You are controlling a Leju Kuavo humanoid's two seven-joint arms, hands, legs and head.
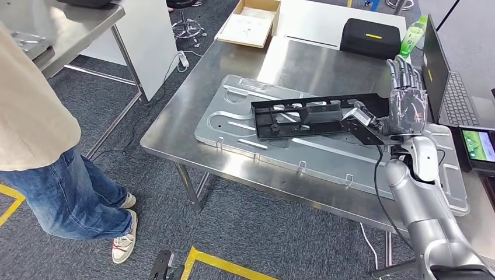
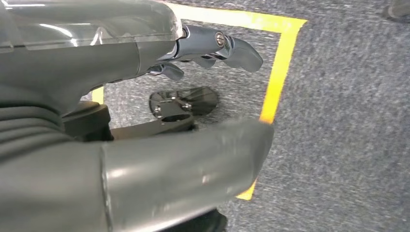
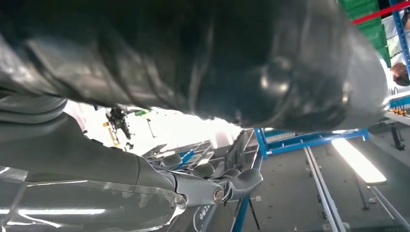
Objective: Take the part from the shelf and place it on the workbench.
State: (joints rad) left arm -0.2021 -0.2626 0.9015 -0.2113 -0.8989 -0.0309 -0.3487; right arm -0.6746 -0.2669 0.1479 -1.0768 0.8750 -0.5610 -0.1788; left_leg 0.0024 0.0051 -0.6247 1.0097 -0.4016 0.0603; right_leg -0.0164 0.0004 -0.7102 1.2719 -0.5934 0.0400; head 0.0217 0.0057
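Part on workbench, seemingly released.

We take this for a factory workshop: steel workbenches, yellow floor tape on grey carpet, a pressed metal panel, blue racking

A steel workbench runs from the centre of the head view out toward 3 o'clock. A large pressed metal panel lies flat across its middle, and a long black part lies on that panel, its far end toward 3 o'clock. At 12 o'clock on the bench sits a black case with a yellow stripe, with a green bottle just beside it toward 1 o'clock. An open cardboard box rests at 11 o'clock. A laptop stands open at the 3 o'clock edge, a small lit screen near it
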